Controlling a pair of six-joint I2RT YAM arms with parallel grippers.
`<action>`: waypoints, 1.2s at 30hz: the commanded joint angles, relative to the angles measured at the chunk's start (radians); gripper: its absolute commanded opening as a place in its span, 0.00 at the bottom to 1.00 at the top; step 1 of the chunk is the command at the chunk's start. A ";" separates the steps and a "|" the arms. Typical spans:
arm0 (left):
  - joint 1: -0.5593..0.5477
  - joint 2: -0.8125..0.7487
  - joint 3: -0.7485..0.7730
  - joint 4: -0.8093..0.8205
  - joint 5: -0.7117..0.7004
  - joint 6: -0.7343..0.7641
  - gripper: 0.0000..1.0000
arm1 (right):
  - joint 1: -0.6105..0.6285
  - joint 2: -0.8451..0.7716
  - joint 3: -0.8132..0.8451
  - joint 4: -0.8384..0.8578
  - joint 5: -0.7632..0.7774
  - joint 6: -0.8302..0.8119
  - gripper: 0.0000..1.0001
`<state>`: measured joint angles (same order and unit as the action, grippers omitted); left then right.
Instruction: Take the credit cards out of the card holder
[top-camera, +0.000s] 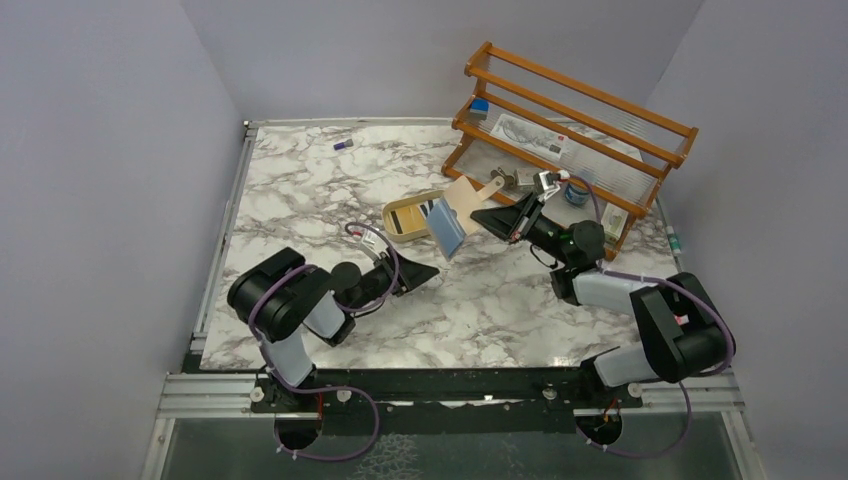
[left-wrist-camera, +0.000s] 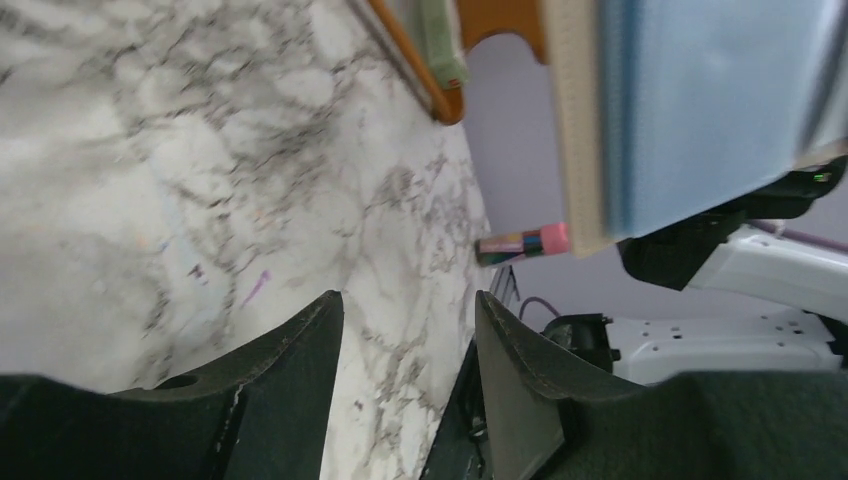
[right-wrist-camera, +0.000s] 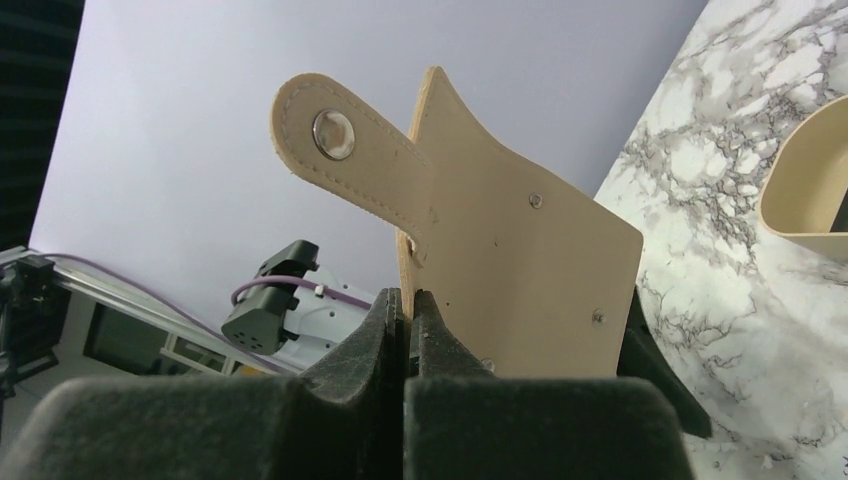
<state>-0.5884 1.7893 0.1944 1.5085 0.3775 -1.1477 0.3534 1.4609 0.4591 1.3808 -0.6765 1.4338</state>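
Observation:
My right gripper (top-camera: 478, 212) is shut on the beige card holder (top-camera: 463, 194) and holds it up above the table, opened out, with its snap tab (top-camera: 491, 185) pointing away. In the right wrist view the fingers (right-wrist-camera: 408, 300) pinch the holder's edge (right-wrist-camera: 520, 260) below the tab (right-wrist-camera: 335, 135). A pale blue credit card (top-camera: 447, 229) hangs at the holder's lower half. It fills the upper right of the left wrist view (left-wrist-camera: 720, 100). My left gripper (top-camera: 430, 271) is open and empty, low over the table just below the card (left-wrist-camera: 408, 320). No whitish card can be made out for certain.
An oval tan tray (top-camera: 408, 216) lies behind the holder, with something dark and white in it. A wooden rack (top-camera: 570, 130) with small items stands at the back right. A small purple thing (top-camera: 343, 146) lies at the far left. A pen (top-camera: 675, 240) lies at the right edge.

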 joint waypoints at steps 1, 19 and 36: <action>-0.004 -0.132 0.013 0.282 -0.066 0.028 0.53 | -0.004 -0.084 0.032 -0.119 0.038 -0.069 0.01; -0.039 -0.234 0.140 0.288 -0.113 0.097 0.51 | -0.003 -0.194 0.046 -0.160 0.031 -0.030 0.01; -0.047 -0.367 0.122 0.287 -0.124 0.091 0.48 | -0.003 -0.256 -0.002 -0.206 0.069 -0.067 0.01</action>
<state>-0.6296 1.5101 0.3443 1.5230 0.2787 -1.0695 0.3531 1.2160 0.4747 1.1835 -0.6441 1.3872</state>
